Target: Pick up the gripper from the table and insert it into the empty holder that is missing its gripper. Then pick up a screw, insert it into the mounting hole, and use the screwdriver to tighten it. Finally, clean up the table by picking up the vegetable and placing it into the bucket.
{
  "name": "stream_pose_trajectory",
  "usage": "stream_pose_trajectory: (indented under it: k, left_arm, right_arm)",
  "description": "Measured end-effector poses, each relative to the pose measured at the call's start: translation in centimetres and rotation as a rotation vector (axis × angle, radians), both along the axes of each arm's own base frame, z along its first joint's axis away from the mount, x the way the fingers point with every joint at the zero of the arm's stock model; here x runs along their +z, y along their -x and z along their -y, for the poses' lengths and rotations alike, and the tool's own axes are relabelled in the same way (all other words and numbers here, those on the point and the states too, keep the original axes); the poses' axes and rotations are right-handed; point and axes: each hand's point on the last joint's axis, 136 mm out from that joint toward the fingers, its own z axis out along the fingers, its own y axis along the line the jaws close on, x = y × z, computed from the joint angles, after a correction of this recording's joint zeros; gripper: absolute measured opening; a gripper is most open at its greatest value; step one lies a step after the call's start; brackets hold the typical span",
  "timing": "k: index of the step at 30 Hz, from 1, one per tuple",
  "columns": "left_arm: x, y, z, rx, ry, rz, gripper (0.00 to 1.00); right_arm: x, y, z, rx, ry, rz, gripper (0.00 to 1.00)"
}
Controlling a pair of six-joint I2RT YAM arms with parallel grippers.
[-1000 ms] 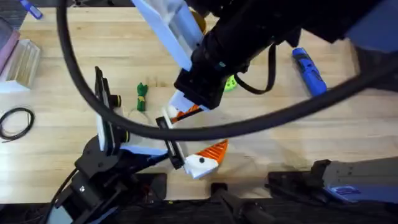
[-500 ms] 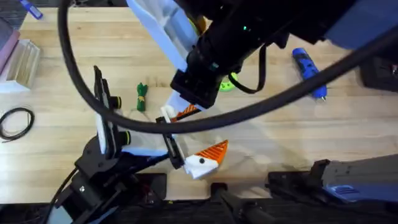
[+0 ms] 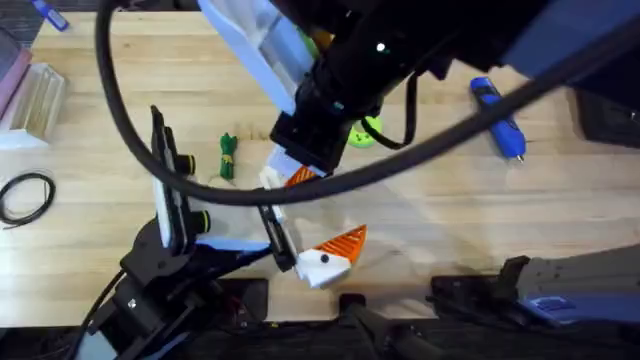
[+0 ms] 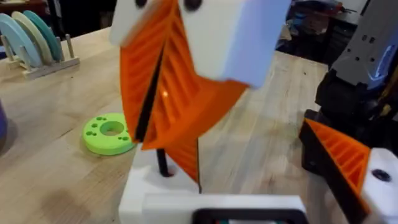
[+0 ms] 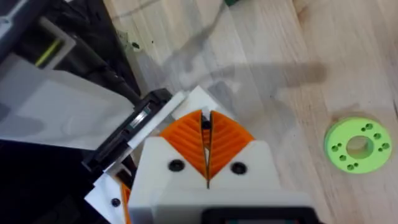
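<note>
Where the overhead camera looks down, we see the right gripper [image 3: 295, 178] reached across the middle of the table [image 3: 450, 205], its orange pads pressed together on a small black screw. That screw sits right at the white holder [image 3: 268, 181] at one end of the left gripper [image 3: 305, 215], whose jaws stand spread wide, the fitted orange finger [image 3: 345, 242] at the far end of its black rail. The vegetable [image 3: 228, 155] lies on the wood beside the left arm, well apart from the screwdriver [image 3: 497, 115], which lies toward the table's right side. A green disc [image 3: 365, 132] peeks out beside the right arm.

In the left wrist view we find the right gripper [image 4: 168, 106] coming down from above, its ribbed pads closed with only a thin dark seam between them. The black screw [image 4: 185, 155] points down from them into the mounting hole; we cannot tell whether it is seated. The left gripper [image 4: 280, 180] is wide apart, its orange finger [image 4: 348, 162] off to the side. The green disc [image 4: 111, 132] lies flat on the table [image 4: 56, 186] behind.

In the right wrist view the right gripper [image 5: 207, 146] shows its pads squeezed together, the holder [image 5: 198, 98] just beyond them and the green disc [image 5: 357, 145] apart on the table [image 5: 267, 50]
</note>
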Motion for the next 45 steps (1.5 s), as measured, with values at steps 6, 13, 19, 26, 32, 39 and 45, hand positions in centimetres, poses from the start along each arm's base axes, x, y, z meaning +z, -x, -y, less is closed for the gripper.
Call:
stream_pose_trajectory:
  k: [6, 13, 19, 26, 32, 39, 45]
  left_arm:
    - [-0.05, 0.01, 0.00, 0.000, 0.001, -0.006, 0.988]
    - [-0.05, 0.01, 0.00, 0.000, 0.001, -0.006, 0.988]
    - [-0.05, -0.05, -0.02, 0.004, 0.002, -0.009, 0.988]
    - [-0.05, -0.07, -0.03, 0.005, 0.002, -0.009, 0.988]
    - [-0.04, -0.07, -0.03, 0.005, 0.001, -0.008, 0.988]
    - [-0.04, -0.07, -0.03, 0.005, 0.002, -0.008, 0.988]
    - [-0.05, -0.04, -0.02, 0.003, 0.002, -0.009, 0.988]
  right_arm:
    - [-0.31, -0.08, -0.01, -0.002, 0.011, -0.004, 0.007]
    - [-0.40, -0.18, 0.18, -0.006, 0.021, 0.002, 0.007]
    - [-0.52, -0.47, 0.52, -0.016, 0.041, 0.018, 0.007]
    - [-0.44, -0.65, 0.39, -0.018, 0.036, 0.027, 0.007]
    - [-0.36, -0.76, 0.22, -0.018, 0.029, 0.035, 0.007]
    - [-0.37, -0.61, 0.13, -0.013, 0.031, 0.037, 0.007]
    - [-0.39, -0.19, -0.17, 0.001, 0.037, 0.050, 0.007]
